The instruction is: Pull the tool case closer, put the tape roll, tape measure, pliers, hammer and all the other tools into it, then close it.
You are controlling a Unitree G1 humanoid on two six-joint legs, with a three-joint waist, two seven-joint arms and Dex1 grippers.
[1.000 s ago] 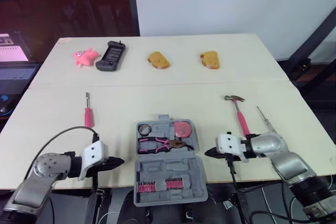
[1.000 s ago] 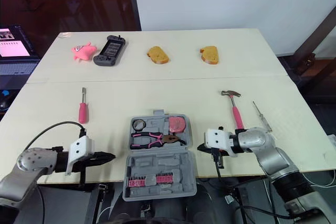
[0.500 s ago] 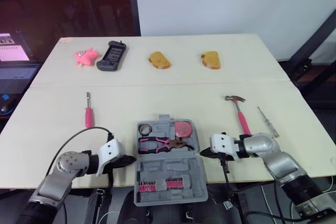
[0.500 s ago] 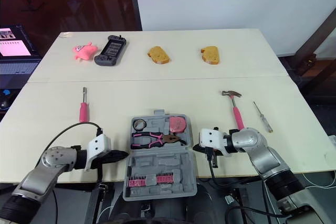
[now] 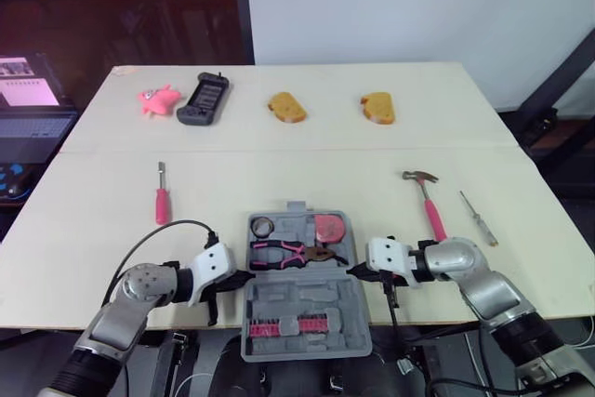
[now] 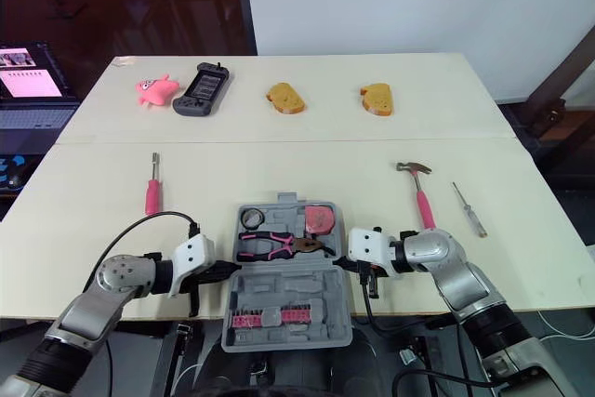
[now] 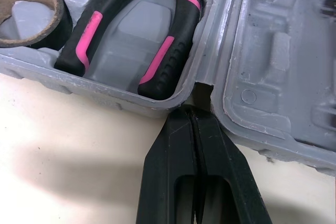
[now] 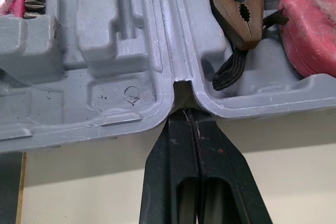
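Observation:
The grey tool case [image 5: 302,299] lies open at the table's front middle. Its far half holds the tape roll [image 5: 261,226], pink-handled pliers [image 5: 293,253] and pink tape measure [image 5: 326,227]; its near half holds a row of bits. My left gripper [image 5: 244,276] is shut, its tips against the case's left hinge notch [image 7: 199,90]. On the other side my right gripper [image 5: 353,271] is shut too, tips at the right hinge notch [image 8: 181,90]. The pink-handled hammer [image 5: 428,204] and a thin screwdriver [image 5: 478,218] lie to the right, and a pink screwdriver [image 5: 162,200] lies to the left.
Along the table's back lie a pink toy [image 5: 157,99], a black handheld device [image 5: 204,99] and two bread pieces [image 5: 286,106] [image 5: 377,107]. The case's near half overhangs the front edge. A laptop [image 5: 33,109] sits off the table's left.
Both grippers have moved inward along the front edge until their shut tips meet the case's two hinge ends. The case and loose tools have stayed put.

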